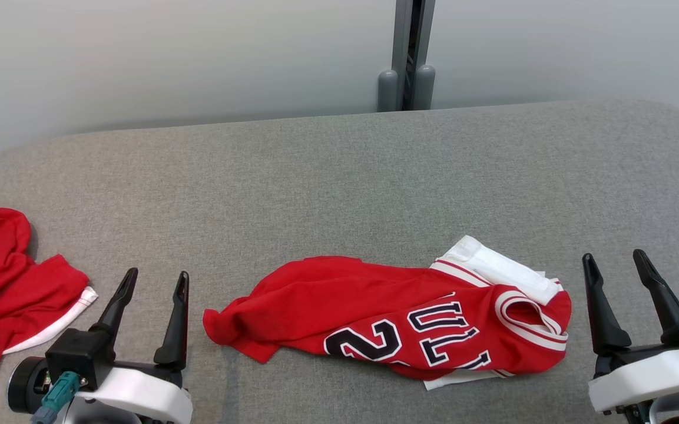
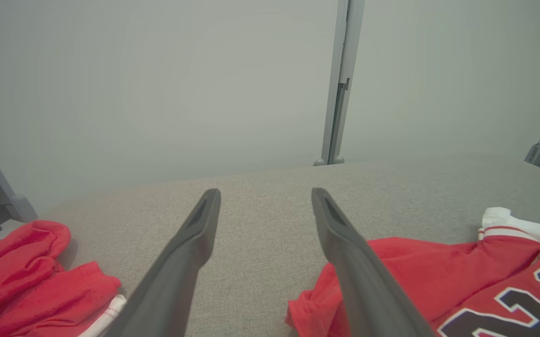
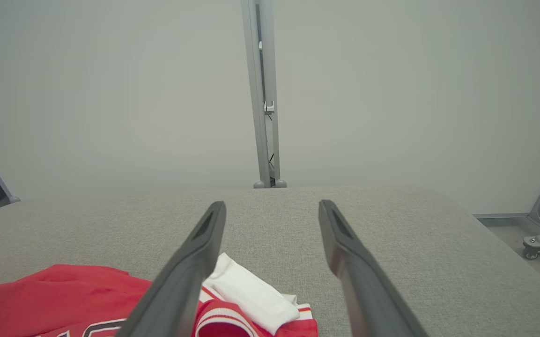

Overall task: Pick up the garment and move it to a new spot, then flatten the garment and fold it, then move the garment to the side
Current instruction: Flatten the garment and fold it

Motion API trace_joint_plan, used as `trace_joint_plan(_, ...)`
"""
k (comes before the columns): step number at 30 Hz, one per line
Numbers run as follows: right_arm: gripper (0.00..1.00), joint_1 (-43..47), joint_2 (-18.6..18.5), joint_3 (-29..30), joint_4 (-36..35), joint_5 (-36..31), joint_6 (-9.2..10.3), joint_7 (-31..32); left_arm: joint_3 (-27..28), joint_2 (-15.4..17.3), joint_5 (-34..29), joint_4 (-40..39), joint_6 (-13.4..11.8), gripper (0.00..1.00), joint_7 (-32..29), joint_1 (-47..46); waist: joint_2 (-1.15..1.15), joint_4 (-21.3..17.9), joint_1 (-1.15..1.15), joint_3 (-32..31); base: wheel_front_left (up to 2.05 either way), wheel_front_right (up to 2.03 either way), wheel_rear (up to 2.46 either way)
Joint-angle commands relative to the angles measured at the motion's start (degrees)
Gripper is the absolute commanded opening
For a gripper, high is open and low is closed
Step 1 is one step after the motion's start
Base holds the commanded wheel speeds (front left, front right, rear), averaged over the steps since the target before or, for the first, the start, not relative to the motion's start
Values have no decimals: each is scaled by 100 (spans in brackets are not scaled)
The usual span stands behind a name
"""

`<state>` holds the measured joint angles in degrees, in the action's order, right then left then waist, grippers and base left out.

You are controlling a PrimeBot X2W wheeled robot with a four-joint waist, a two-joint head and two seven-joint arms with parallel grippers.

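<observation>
We read print on the red jersey (image 1: 374,294), which lies crumpled near the front edge of the grey worktop (image 1: 339,176), right of its middle. On the red cloth stands a large numeral (image 1: 368,341), a "2", dark navy with a white outline and skewed by the folds. Just right of it run three block letters (image 1: 448,338) in the same dark-and-white style, which we take as "U", "L", "L"; folds hide whatever flanks them, so we cannot give a whole word. In the left wrist view the numeral (image 2: 508,311) shows at the lower right corner, cut by the frame. In the right wrist view a sliver of dark lettering (image 3: 101,327) sits at the bottom edge, too little to read.
</observation>
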<state>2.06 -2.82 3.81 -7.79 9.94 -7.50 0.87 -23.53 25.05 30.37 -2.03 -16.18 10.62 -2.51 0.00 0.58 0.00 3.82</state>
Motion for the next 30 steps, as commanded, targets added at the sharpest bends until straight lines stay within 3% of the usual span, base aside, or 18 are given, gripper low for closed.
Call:
trace_joint_plan(1, 100, 68, -22, 14, -22, 26, 2, 13, 7, 19, 18, 3, 29, 100, 4, 22, 0, 8, 0, -6, 0, 0, 0)
trace_joint_plan(11, 100, 46, -23, 49, -105, 97, 2, 31, -48, 61, 25, -17, 69, 100, -73, -117, 0, 74, 0, 54, 0, 0, 0)
trace_joint_plan(23, 100, -124, -22, -43, 29, 182, 2, -22, -445, 8, 789, 917, 980, 100, -1178, -667, 0, 33, 0, 413, 0, 0, 0)
trace_joint_plan(30, 100, -154, -22, -9, 147, 224, 2, -58, -545, -41, 1009, 1180, 1228, 100, -1368, -738, 0, -63, 0, 563, 0, 0, 0)
